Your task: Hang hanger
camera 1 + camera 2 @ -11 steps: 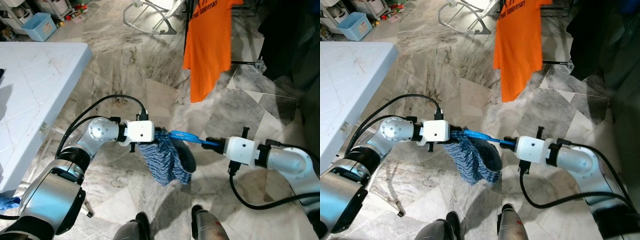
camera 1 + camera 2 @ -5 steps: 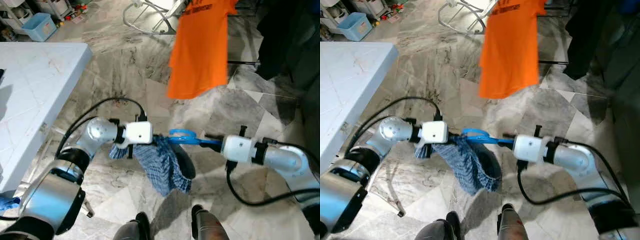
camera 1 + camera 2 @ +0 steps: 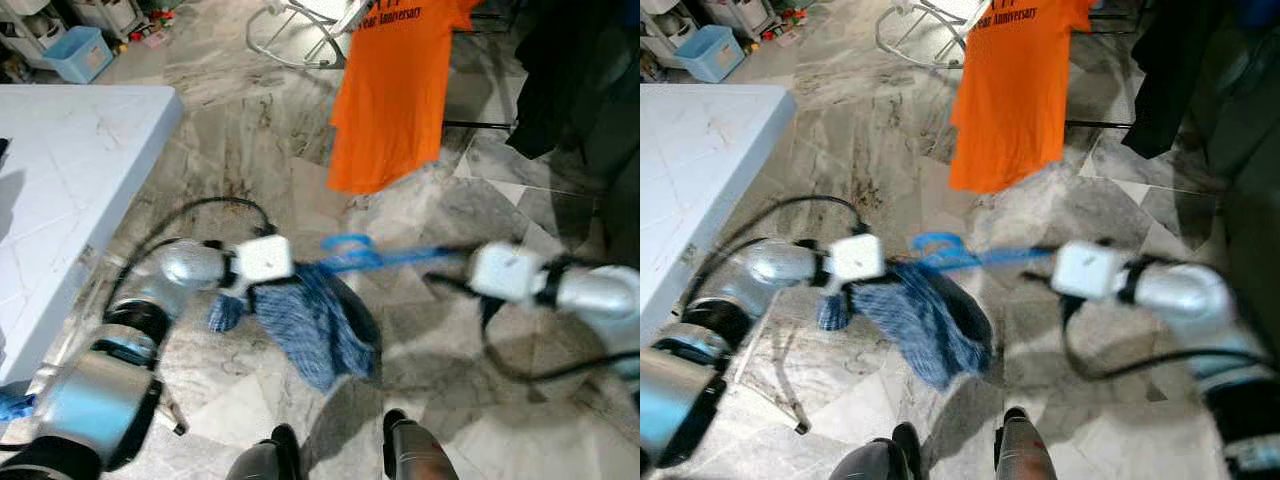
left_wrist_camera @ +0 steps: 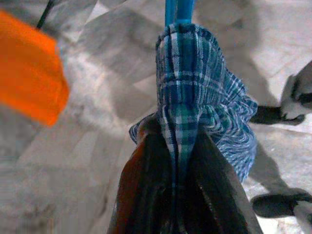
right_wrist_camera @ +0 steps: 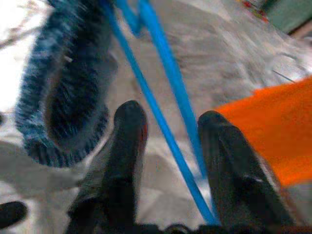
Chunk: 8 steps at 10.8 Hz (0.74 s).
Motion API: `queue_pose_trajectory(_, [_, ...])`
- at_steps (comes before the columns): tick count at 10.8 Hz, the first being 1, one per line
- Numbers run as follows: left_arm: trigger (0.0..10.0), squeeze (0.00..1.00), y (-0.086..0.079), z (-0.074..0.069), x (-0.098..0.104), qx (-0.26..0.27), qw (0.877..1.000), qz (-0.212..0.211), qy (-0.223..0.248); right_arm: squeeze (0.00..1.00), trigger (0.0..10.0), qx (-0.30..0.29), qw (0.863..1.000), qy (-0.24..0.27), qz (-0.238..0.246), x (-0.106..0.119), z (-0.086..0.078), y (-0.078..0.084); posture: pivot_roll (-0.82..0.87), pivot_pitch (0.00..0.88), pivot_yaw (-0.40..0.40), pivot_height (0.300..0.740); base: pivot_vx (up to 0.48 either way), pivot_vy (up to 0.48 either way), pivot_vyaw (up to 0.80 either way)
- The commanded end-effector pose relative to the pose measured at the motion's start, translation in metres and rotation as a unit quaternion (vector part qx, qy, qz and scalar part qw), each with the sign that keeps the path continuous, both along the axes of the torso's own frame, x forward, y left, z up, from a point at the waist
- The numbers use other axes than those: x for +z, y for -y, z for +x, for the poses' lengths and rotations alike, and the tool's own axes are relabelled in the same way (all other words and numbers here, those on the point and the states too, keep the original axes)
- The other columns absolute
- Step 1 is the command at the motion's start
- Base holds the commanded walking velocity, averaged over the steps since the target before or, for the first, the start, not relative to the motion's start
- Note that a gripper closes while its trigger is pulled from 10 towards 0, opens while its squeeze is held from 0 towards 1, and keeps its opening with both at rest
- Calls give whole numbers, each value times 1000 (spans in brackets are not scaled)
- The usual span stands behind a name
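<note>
Plastic hanger (image 3: 385,258), thin and blue, spans the gap between both arms above the marble floor (image 3: 250,150), carrying a soft checked blue cloth (image 3: 315,325) that droops from its left end; it looks light, springy and slick, so the safest holds are at the bar ends. The left gripper (image 4: 178,161) pinches the cloth-covered end tightly, while the right gripper (image 5: 168,131) has its fingers parted around the bare blue bars. Behind hangs an orange T-shirt (image 3: 390,95) whose dark print seems to end in "Anniversary".

head stereo: looks down, blurred | wrists: close, perhaps facing | shared: hanger (image 3: 385,258)
</note>
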<state>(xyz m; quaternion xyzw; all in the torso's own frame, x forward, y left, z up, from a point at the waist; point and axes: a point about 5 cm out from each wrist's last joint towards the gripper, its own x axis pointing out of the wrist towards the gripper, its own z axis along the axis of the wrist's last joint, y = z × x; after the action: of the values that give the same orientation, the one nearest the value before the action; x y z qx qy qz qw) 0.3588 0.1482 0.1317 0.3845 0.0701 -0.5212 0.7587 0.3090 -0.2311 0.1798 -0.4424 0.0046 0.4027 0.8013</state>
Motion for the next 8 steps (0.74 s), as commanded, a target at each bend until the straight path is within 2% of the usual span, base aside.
queue_pose_trajectory(1, [0,0,-12,0,-2,28,1000,1,-2,1000,10000,-10,1000,19,-2,7,2,3,-376,247,169,740,0,0,0])
queue_pose_trajectory(2, [0,0,-18,2,-2,52,999,-1,5,1000,10000,-31,998,53,15,14,5,7,-375,247,166,740,0,0,0])
queue_pose_trajectory(3, [0,0,-20,2,-2,58,998,-1,7,1000,10000,-39,997,66,21,16,6,8,-378,247,165,740,0,0,0])
queue_pose_trajectory(4, [0,0,-23,7,3,90,995,-11,29,1000,10000,-89,989,99,62,20,10,12,-376,247,159,740,0,0,0])
queue_pose_trajectory(5, [0,0,-19,13,17,99,993,-53,47,1000,10000,-155,976,89,122,4,10,13,-368,250,154,740,0,0,0])
queue_pose_trajectory(6, [0,0,-15,16,27,96,991,-79,56,1000,10000,-179,969,69,156,-9,7,10,-362,251,153,740,0,0,0])
queue_pose_trajectory(7, [0,0,-4,20,49,73,986,-130,77,1000,10000,-208,954,33,212,-39,-1,-4,-346,252,153,740,0,0,0])
queue_pose_trajectory(8, [0,0,12,21,67,42,977,-186,94,1000,10000,-242,933,11,266,-63,-5,-22,-338,252,154,740,0,0,0])
